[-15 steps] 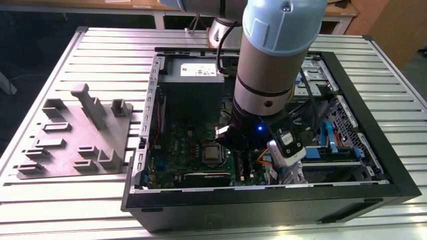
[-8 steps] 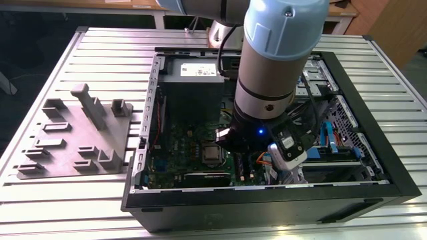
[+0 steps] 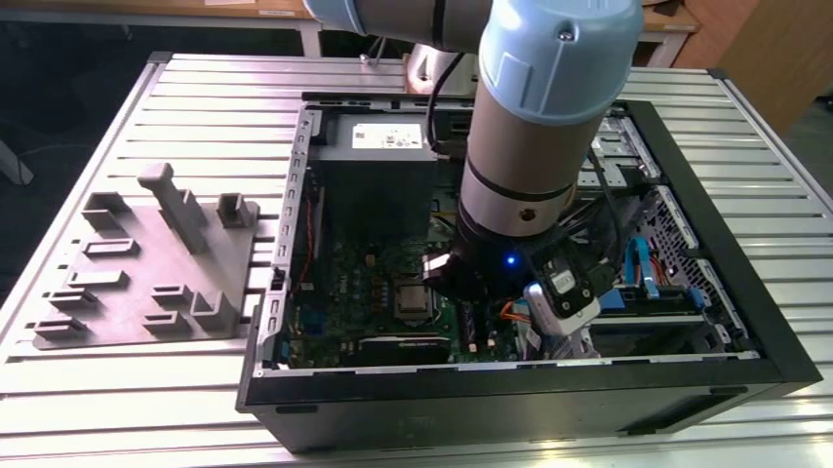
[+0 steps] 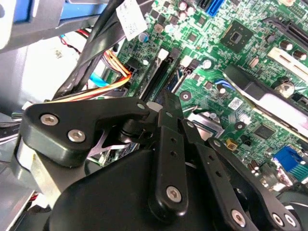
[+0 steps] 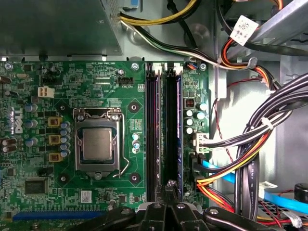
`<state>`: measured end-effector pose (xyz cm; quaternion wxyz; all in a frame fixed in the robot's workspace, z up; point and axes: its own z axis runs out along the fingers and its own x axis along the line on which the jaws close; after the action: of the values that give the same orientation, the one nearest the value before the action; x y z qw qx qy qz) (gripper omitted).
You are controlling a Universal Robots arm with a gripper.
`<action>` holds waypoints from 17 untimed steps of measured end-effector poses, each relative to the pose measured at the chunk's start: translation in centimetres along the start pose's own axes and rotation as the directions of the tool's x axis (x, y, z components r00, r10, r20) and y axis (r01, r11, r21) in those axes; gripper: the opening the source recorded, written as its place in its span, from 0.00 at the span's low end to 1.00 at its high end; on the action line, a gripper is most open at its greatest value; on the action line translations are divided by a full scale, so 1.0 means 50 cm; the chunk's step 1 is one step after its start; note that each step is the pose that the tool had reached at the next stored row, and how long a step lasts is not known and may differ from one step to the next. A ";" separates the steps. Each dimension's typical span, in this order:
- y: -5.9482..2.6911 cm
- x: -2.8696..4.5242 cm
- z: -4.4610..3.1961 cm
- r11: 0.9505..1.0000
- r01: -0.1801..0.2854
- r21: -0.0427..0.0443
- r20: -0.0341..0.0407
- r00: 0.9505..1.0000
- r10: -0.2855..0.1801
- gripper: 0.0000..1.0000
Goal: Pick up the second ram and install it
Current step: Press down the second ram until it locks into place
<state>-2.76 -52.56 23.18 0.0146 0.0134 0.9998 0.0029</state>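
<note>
One second ram (image 5: 172, 139) seated in motherboard (image 5: 72, 101) slot, directly under end effector (image 5: 169, 192).

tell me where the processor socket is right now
In the first wrist view the processor socket sits mid-motherboard, beside the long memory slots.

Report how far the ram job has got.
Done: the gripper is down inside the open computer case, shut, right over the motherboard's four long memory slots. In hand: a dark stick, probably the second ram, lies along the slot by the gripper; whether it is gripped cannot be told. Left: full seating is not confirmed.
</note>
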 end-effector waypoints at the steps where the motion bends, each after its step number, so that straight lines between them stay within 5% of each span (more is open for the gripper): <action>1: 0.000 0.000 0.000 1.000 0.000 0.000 0.000 1.000 0.000 0.10; 17: 0.000 0.006 0.012 1.000 -0.002 0.001 0.000 1.000 0.002 0.10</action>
<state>-3.05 -52.55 22.59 0.0146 0.0144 0.9998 0.0025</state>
